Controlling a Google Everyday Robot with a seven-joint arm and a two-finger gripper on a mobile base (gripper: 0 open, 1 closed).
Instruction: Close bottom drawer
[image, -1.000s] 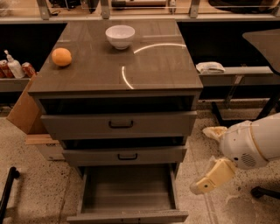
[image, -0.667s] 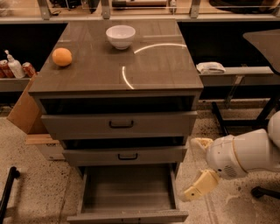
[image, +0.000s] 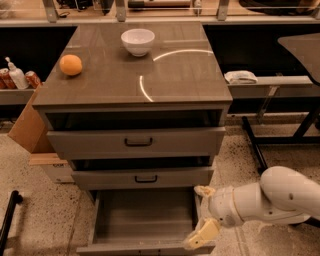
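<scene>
The bottom drawer (image: 145, 217) of the grey-brown cabinet is pulled far out, showing its empty grey wood-grain box; its front lies along the bottom edge of the view. My gripper (image: 201, 216) reaches in from the right on a white arm and sits at the drawer's right front corner. One cream finger (image: 202, 233) points down-left over the front edge, the other (image: 204, 191) sits by the right side wall. The fingers are spread apart and hold nothing.
The middle drawer (image: 142, 177) and the top drawer (image: 136, 142) stand slightly out. On the cabinet top are an orange (image: 71, 65) and a white bowl (image: 137, 41). A cardboard box (image: 29, 125) stands to the left, a dark table frame (image: 272, 90) to the right.
My arm has moved left and down, bringing the gripper from the floor right of the cabinet to the open drawer's right front corner. The drawer has not moved.
</scene>
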